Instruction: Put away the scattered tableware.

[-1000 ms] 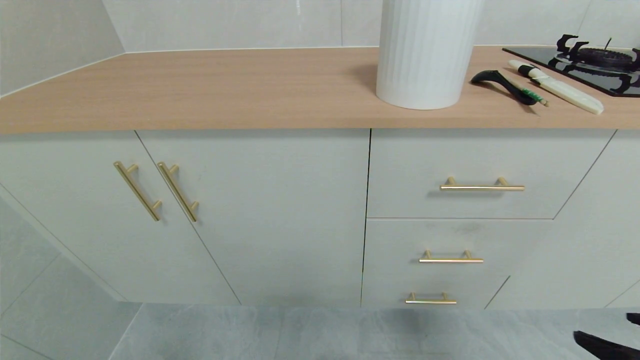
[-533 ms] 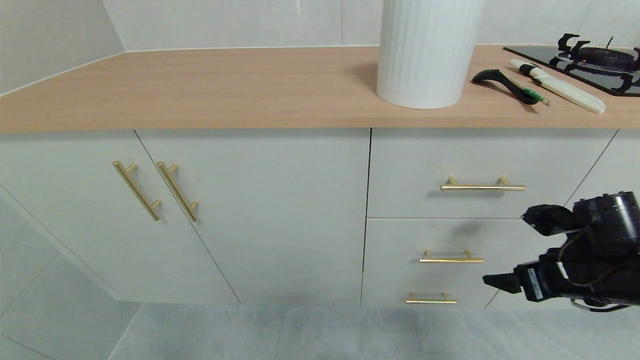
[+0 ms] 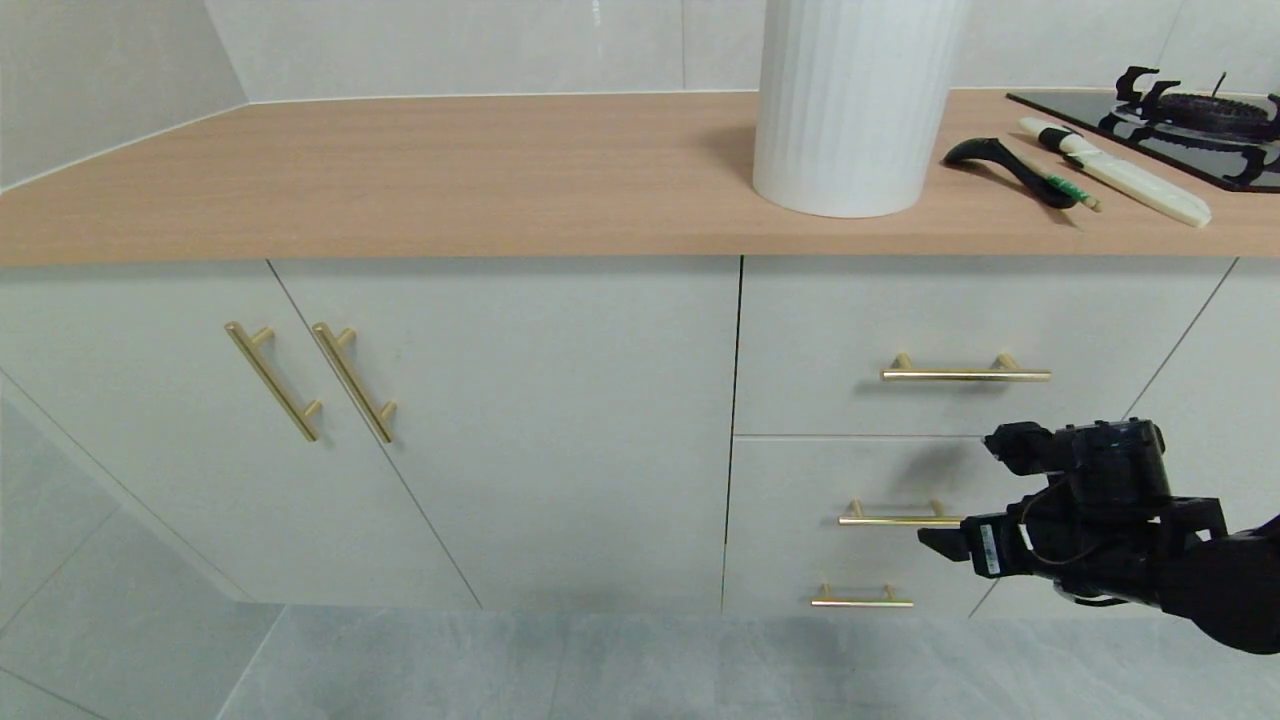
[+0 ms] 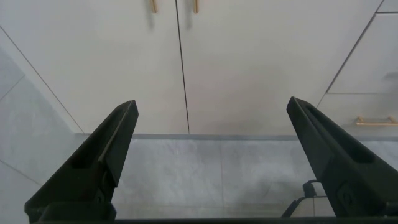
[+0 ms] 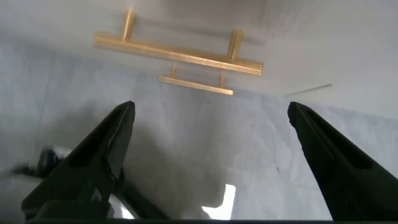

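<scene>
Below the bench (image 3: 400, 170), the middle drawer handle (image 3: 890, 520) lies level just beside the right arm's fingers (image 3: 960, 548), spread wide and empty.

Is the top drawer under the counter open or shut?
Shut: the top drawer lies flush with the cabinet door beside it; the open right gripper holds nothing.

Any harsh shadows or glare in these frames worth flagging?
Head view: even light; the white container casts a soft shadow on the countertop, the right gripper a faint one on the middle drawer. Right wrist view: a small bright patch on the floor.
</scene>
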Available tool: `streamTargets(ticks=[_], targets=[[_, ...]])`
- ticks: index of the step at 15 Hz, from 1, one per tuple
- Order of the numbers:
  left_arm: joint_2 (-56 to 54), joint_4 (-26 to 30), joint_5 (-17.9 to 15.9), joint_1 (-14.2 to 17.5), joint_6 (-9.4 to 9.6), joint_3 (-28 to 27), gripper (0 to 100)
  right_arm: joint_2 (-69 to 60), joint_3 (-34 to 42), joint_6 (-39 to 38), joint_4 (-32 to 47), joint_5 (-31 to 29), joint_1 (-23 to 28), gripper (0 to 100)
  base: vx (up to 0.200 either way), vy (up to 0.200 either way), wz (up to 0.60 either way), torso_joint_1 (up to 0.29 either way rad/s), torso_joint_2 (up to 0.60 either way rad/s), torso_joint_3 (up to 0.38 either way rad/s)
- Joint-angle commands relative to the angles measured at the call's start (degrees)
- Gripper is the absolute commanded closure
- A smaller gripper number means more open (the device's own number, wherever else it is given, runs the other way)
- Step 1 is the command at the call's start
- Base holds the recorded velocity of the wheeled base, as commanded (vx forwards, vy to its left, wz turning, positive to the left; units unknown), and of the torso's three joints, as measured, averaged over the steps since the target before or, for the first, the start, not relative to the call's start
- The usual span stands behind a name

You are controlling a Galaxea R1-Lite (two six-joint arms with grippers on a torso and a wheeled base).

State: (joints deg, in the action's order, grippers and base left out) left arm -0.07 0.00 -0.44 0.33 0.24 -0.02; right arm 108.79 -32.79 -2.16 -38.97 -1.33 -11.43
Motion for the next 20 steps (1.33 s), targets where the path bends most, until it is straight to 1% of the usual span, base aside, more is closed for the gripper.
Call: streamTargets(ticks=[1,4,6,7,8,11,14,18,20], targets=[[0.07,0.00,0.00,0.02,0.02,-0.06,0,3.97,0.10,-1.89,-3.92,-1.92,-1.22,0,0.000,0.000,0.00,0.000,0.00,0.000],[0.07,0.00,0.00,0.02,0.02,0.02,0,8.11,0.36,-2.41,-13.59,-6.93,-2.36,0,0.000,0.000,0.00,0.000,0.00,0.000],[0.07,0.00,0.00,0.02,0.02,0.02,0,9.60,0.54,-2.41,-15.78,-7.20,-2.80,0,0.000,0.000,0.00,0.000,0.00,0.000],[0.07,0.00,0.00,0.02,0.02,0.02,0,9.60,0.54,-2.41,-15.78,-7.20,-2.80,0,0.000,0.000,0.00,0.000,0.00,0.000],[0.07,0.00,0.00,0.02,0.02,0.02,0,10.83,0.10,-2.68,-16.57,-9.75,-3.59,0,0.000,0.000,0.00,0.000,0.00,0.000],[0.07,0.00,0.00,0.02,0.02,0.02,0,12.32,-1.22,-6.46,-18.60,-11.33,-3.95,0,0.000,0.000,0.00,0.000,0.00,0.000],[0.07,0.00,0.00,0.02,0.02,0.02,0,14.70,-3.24,-6.98,-19.03,-14.84,-4.03,0,0.000,0.000,0.00,0.000,0.00,0.000],[0.07,0.00,0.00,0.02,0.02,0.02,0,16.28,-3.33,-7.69,-21.50,-15.28,-5.00,0,0.000,0.000,0.00,0.000,0.00,0.000],[0.07,0.00,0.00,0.02,0.02,0.02,0,17.60,-3.86,-7.60,-22.64,-16.51,-5.18,0,0.000,0.000,0.00,0.000,0.00,0.000]])
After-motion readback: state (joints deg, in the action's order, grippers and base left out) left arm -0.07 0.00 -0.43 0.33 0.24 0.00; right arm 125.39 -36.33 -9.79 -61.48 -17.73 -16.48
